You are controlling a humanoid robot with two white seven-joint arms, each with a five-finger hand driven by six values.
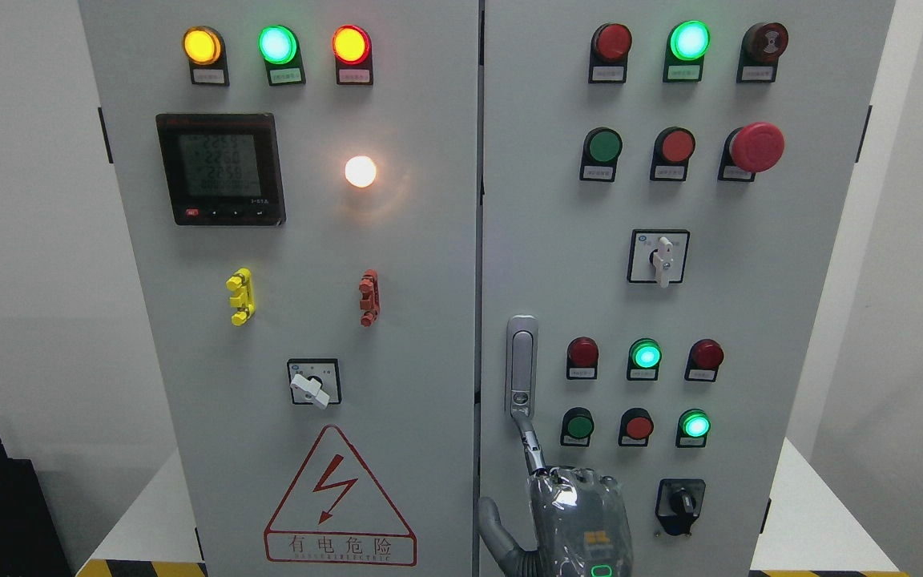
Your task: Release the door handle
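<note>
The big gray cabinet [461, 240] has two doors, and the door handle [521, 365] stands tall and thin on the right door, close to the middle gap. One hand [578, 521] comes up from the bottom edge right under the handle. One finger [530, 441] points straight up and touches the handle's bottom end, and I cannot tell how the other fingers are. To let go, I think the hand must pull down and away.
</note>
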